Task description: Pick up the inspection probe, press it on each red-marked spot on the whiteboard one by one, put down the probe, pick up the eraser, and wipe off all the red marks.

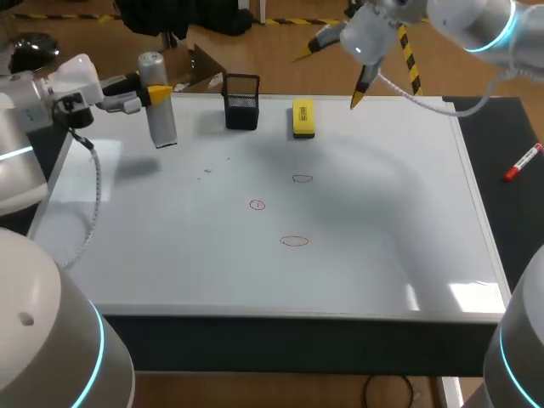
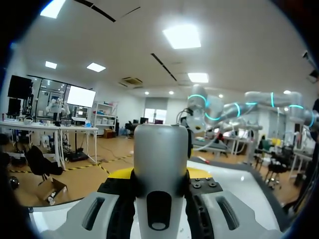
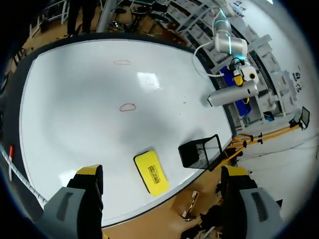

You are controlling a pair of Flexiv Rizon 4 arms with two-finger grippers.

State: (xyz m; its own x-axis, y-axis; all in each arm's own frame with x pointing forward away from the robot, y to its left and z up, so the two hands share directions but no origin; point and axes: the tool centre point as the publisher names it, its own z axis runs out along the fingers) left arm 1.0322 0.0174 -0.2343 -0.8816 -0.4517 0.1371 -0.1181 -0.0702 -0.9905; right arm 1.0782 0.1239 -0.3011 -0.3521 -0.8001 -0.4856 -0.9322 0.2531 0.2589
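I am gripping the inspection probe (image 1: 161, 123) upright, clamped in my left end effector (image 1: 157, 93), at the whiteboard's (image 1: 382, 255) far left corner. The red marks (image 1: 294, 240) are lying rightward, toward the board's middle. My right end effector (image 1: 330, 76) is hanging fingers apart near the eraser (image 1: 303, 117).
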